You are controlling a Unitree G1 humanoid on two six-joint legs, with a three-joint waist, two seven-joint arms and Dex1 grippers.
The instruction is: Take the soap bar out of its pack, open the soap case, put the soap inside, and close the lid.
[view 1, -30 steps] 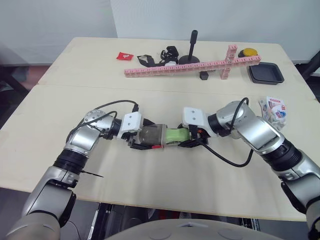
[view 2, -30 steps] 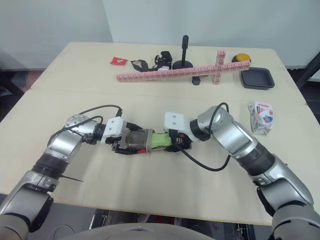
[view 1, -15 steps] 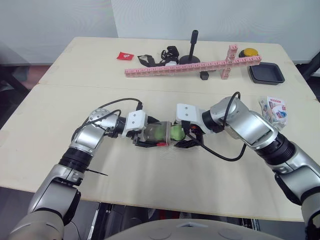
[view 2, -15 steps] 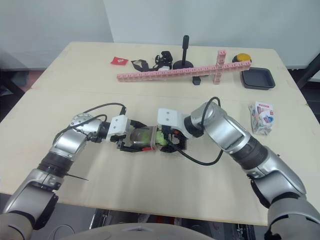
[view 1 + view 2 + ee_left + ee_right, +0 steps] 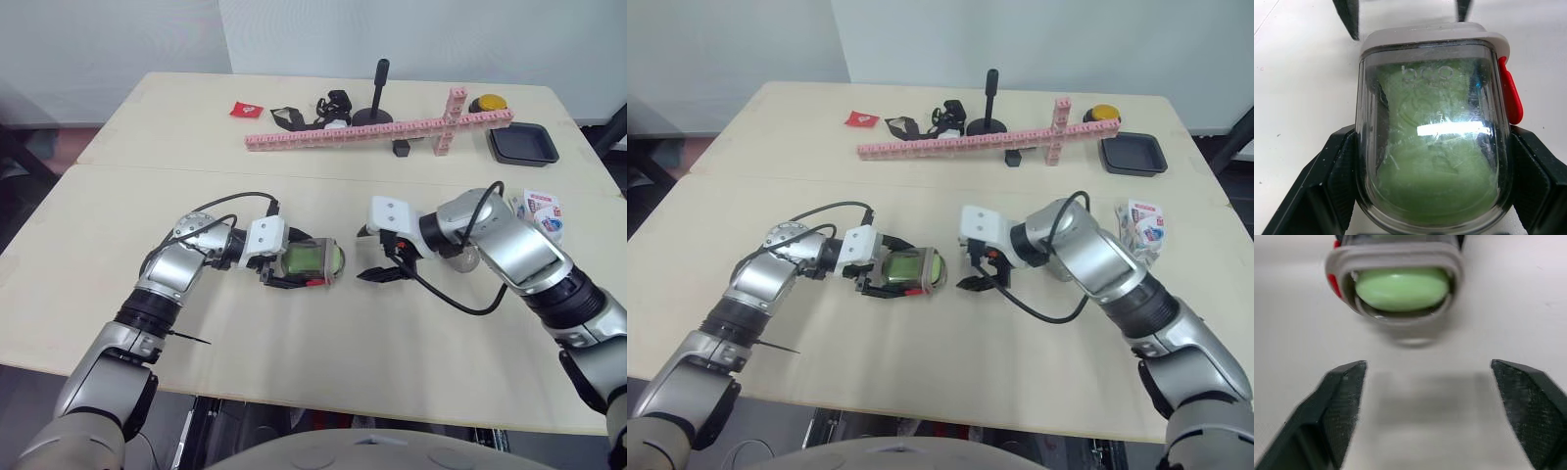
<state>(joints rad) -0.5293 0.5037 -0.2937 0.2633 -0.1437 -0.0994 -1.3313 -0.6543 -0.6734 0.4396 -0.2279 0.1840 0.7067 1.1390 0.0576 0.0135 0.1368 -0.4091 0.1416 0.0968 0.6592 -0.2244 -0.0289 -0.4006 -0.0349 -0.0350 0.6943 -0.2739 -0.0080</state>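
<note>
Soap [image 5: 1400,288] lies inside case [image 5: 318,259] clamped by left hand [image 5: 1432,147].

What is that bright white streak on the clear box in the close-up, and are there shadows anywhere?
Left wrist view: the streak is glare, light bouncing off the clear wall of the soap case. Right wrist view: a soft shadow lies on the table just under the case's grey-rimmed end, where the green soap shows.

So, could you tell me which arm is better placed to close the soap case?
Probably the right. The left gripper is shut on the soap case, with the soap inside. The right gripper is open, empty, and faces the case's open end.
</note>
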